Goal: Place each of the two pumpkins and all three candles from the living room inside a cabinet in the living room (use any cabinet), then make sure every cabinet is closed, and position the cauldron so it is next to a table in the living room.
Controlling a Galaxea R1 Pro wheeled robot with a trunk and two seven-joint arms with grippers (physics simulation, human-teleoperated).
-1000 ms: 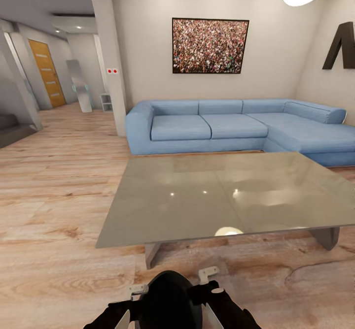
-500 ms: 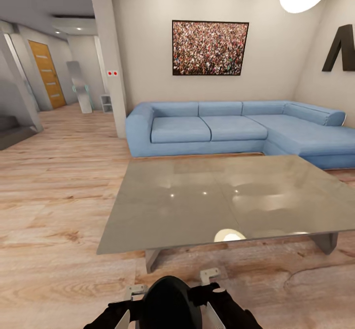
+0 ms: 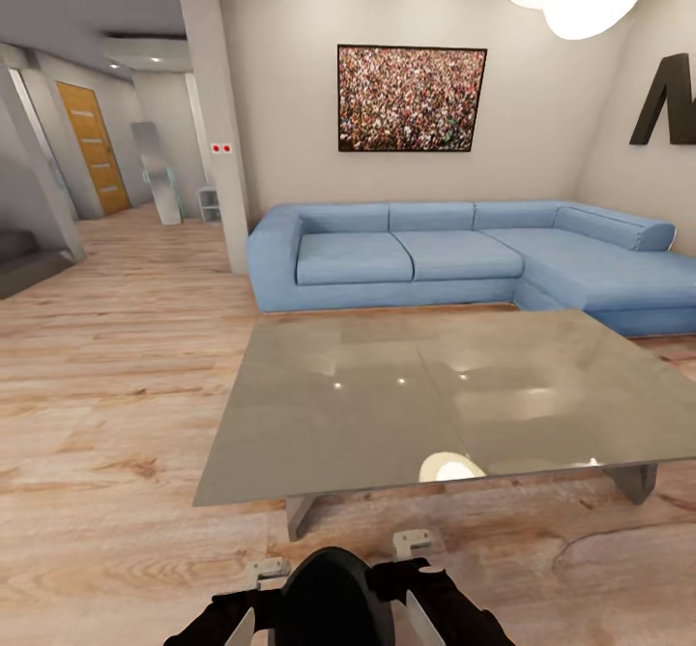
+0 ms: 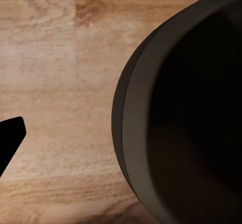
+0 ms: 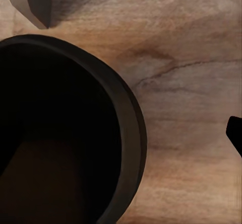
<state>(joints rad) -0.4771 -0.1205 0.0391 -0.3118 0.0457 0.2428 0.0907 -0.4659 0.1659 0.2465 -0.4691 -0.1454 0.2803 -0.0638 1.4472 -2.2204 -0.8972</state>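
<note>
The black cauldron (image 3: 333,596) hangs low in front of me, above the wood floor, just short of the grey low table (image 3: 329,414). My left gripper (image 3: 263,576) and right gripper (image 3: 412,551) flank it and grip its rim from either side. In the left wrist view the cauldron (image 4: 191,113) has one dark fingertip (image 4: 10,139) outside its wall. The right wrist view looks into the cauldron (image 5: 60,133), with a fingertip (image 5: 236,134) outside the wall. The inner fingers are lost in the dark of the pot. Pumpkins, candles and cabinet are out of view.
A blue corner sofa (image 3: 406,254) stands behind the table. A pillar (image 3: 208,95) rises at the left, with a hallway and an orange door (image 3: 92,143) beyond it. A table leg (image 5: 35,0) stands close to the cauldron. Open wood floor lies left of the table.
The whole view has slid down slightly, so the camera has moved. The cauldron keeps its place between the two grippers.
</note>
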